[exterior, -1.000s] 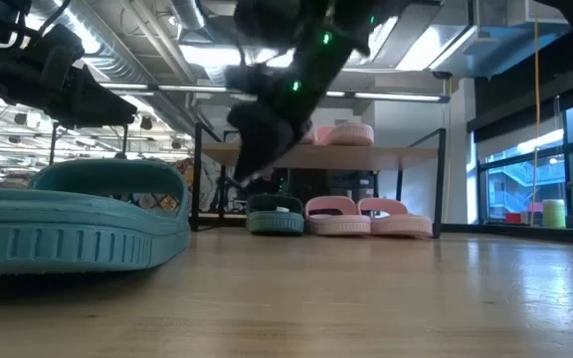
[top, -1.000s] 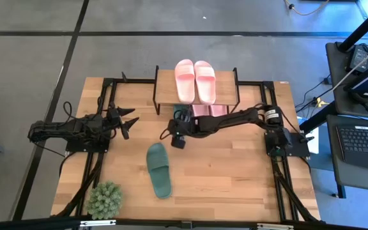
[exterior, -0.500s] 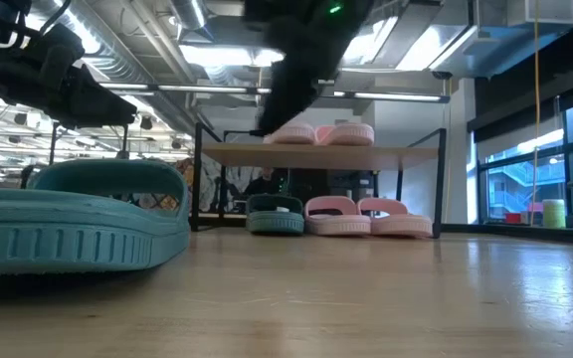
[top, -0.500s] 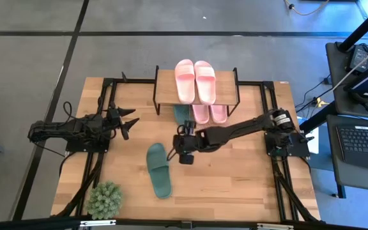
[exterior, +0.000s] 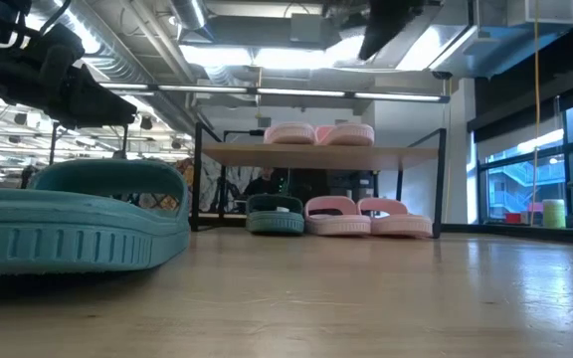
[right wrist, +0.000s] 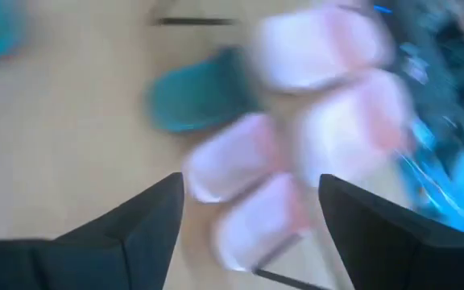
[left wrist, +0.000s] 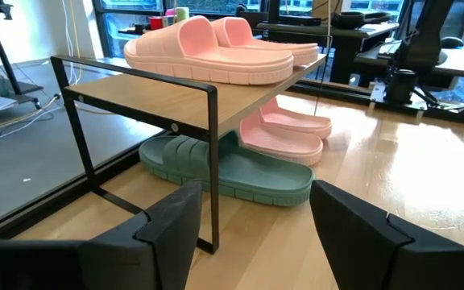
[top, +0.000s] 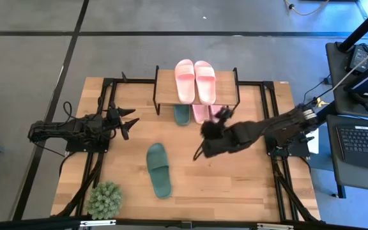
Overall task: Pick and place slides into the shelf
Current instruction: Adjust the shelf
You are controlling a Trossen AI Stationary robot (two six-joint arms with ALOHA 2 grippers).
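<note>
Left claw [top: 130,122] is hanging wide and empty up by the shelf [top: 197,89]. The last green slide [top: 159,169] is lying lengthwise mid-tabletop [top: 235,185], left of the right claw [top: 200,152], also gaping empty, looking nearer.

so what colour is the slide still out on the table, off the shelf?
Dark green slide, clearest in the high view.

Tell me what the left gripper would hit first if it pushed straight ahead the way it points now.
Probably the shelf: the open left gripper faces its near black corner post, with the green slide on the lower level just behind. Depth is hard to judge, so post or slide could come first.
</note>
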